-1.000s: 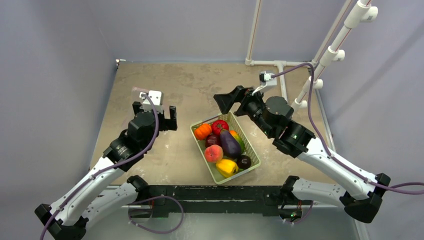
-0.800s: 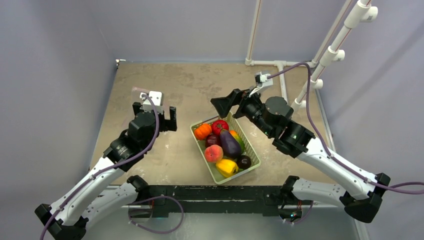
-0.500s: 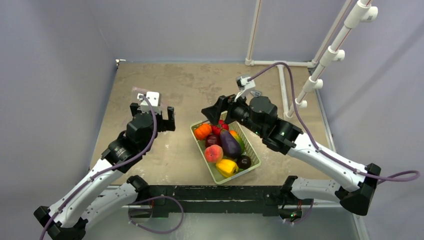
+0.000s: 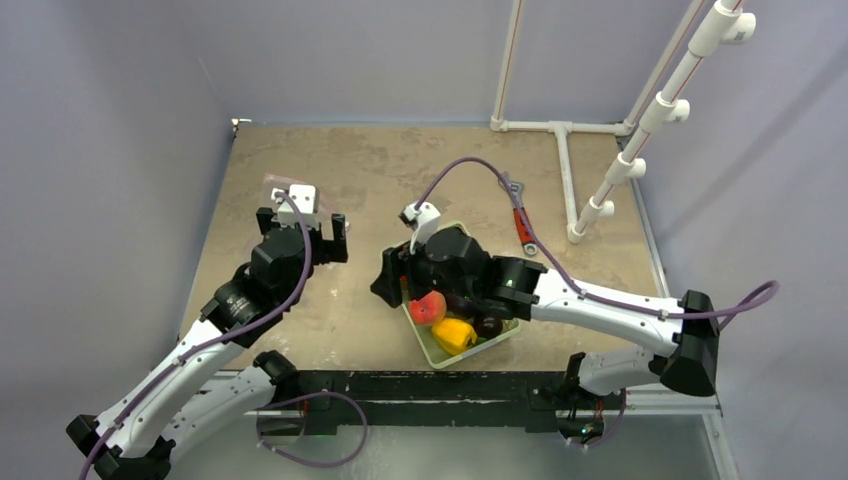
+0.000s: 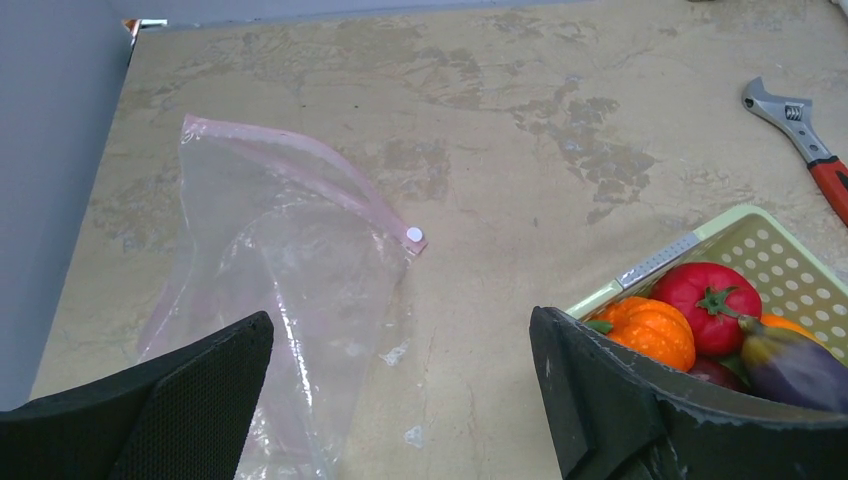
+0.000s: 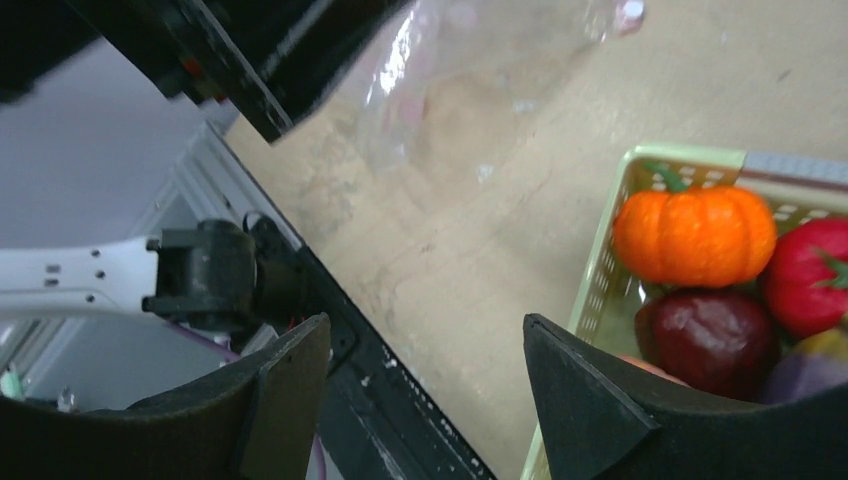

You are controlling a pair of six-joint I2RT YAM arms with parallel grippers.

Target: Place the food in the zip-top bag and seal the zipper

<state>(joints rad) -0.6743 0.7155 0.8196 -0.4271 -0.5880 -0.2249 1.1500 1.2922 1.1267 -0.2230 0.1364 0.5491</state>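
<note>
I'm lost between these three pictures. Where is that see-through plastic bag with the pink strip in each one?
Top external: the clear crinkly plastic bag with the pink strip is left of centre, mostly hidden under the left arm; only its pink edge shows.
Left wrist: it fills the left half.
Right wrist: top centre, blurred.
Shared landmark: the light green slotted plastic basket, right of the bag in every view.

From above, the right arm [image 4: 600, 300] covers the basket's [image 4: 432, 352] far half (contents there unseen); the zip-top bag [image 6: 450, 80] is blurred, cut by the right wrist view's top edge.
</note>
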